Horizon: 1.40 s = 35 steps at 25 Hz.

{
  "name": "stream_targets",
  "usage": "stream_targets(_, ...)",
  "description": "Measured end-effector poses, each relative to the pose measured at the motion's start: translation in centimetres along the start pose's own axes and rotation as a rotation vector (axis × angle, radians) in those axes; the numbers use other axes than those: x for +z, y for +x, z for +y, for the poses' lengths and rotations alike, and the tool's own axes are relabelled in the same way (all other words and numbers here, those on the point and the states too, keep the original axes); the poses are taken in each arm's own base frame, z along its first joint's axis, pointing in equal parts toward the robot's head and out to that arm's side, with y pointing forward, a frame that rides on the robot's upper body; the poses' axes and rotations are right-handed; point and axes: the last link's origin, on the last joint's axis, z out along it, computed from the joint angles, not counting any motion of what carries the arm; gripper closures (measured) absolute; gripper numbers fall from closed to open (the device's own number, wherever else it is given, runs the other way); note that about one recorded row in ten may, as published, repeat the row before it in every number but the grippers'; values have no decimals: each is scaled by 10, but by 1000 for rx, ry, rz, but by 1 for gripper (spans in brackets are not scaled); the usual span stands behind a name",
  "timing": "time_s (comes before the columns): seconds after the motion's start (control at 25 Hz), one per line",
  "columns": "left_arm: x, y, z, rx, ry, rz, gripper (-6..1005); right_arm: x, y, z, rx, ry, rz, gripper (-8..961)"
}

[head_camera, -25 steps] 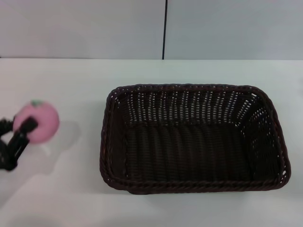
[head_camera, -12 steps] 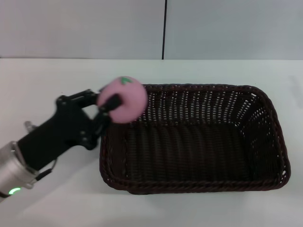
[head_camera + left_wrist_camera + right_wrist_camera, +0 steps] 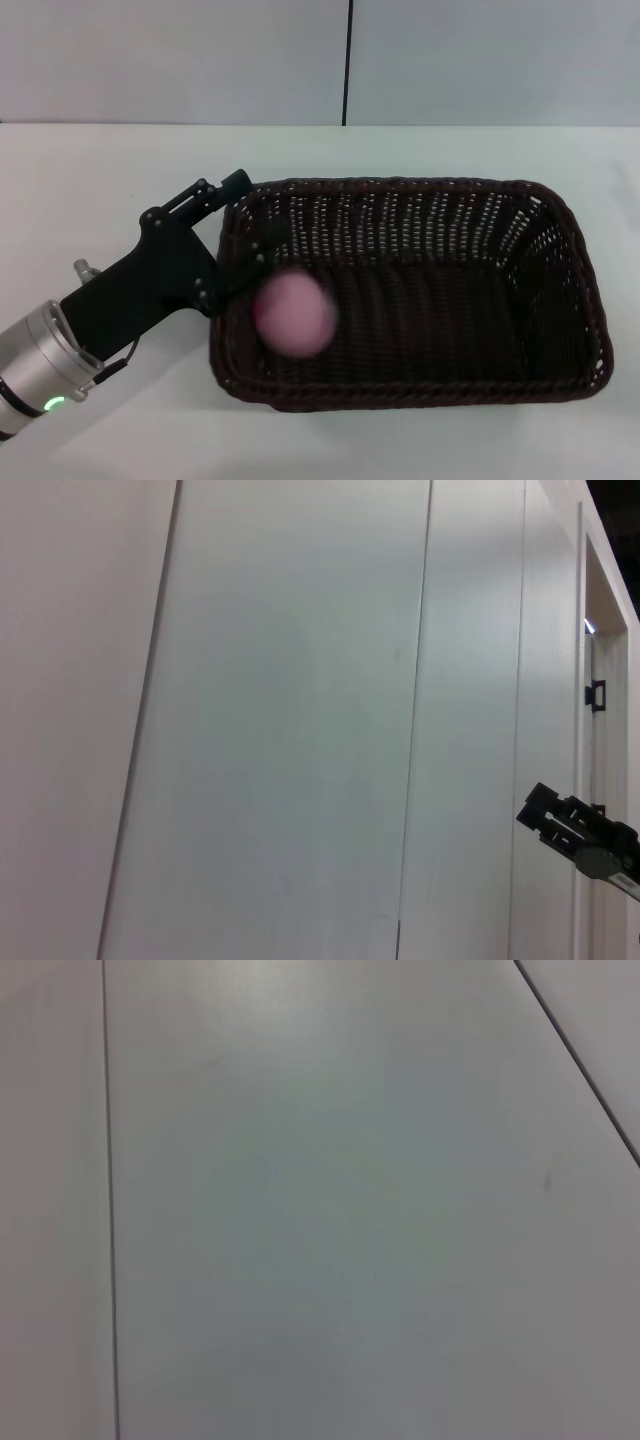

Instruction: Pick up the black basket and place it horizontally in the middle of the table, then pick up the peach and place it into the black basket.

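Observation:
The black basket (image 3: 560, 290) lies lengthwise on the white table (image 3: 100, 180), in the middle and right of the head view. The pink peach (image 3: 293, 312) shows blurred inside the basket near its left end, free of any gripper. My left gripper (image 3: 250, 222) hangs over the basket's left rim, open and empty, with one finger (image 3: 232, 183) at the far corner and the other (image 3: 260, 257) inside the rim. Its silver arm reaches in from the lower left. The right gripper is out of the head view.
A pale wall with a dark vertical seam (image 3: 348, 60) stands behind the table. Both wrist views show only wall panels; the left wrist view also holds the black right gripper at one edge.
The left gripper carried the peach from the table's left side to the basket's left rim, then opened. The peach has left the fingers and dropped into the basket.

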Motion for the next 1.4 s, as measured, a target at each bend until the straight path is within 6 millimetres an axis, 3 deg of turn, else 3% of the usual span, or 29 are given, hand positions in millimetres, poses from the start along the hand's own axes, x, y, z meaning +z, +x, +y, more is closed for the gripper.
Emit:
stream_targets(0.24, -11, 0, -8, 10, 92, 7, 366, -2, 0, -1, -1, 7, 2, 273)
stream_targets(0.32, -23, 0, -18, 27, 216, 17, 327, -4, 0, -2, -2, 19, 5, 273)
stream_targets(0.36, -38, -1, -28, 64, 361, 27, 303, -6, 1, -4, -5, 38, 11, 273)
stream_targets(0.4, -38, -1, -28, 64, 361, 27, 279, -6, 1, -4, -5, 38, 11, 273)
stream_targets(0.56, -67, -3, -40, 163, 676, 50, 184, -14, 6, -9, -70, 109, 42, 273)
stream_targets(0.72, -85, -1, -46, 225, 874, 66, 184, -18, 11, -13, -120, 183, 60, 273)
stream_targets(0.96, -89, -1, -47, 270, 904, 45, 184, -30, 21, -23, -152, 354, 102, 273)
stream_targets(1.4, -85, -3, -45, 288, 889, 27, 184, -23, 29, -24, -142, 348, 149, 273)
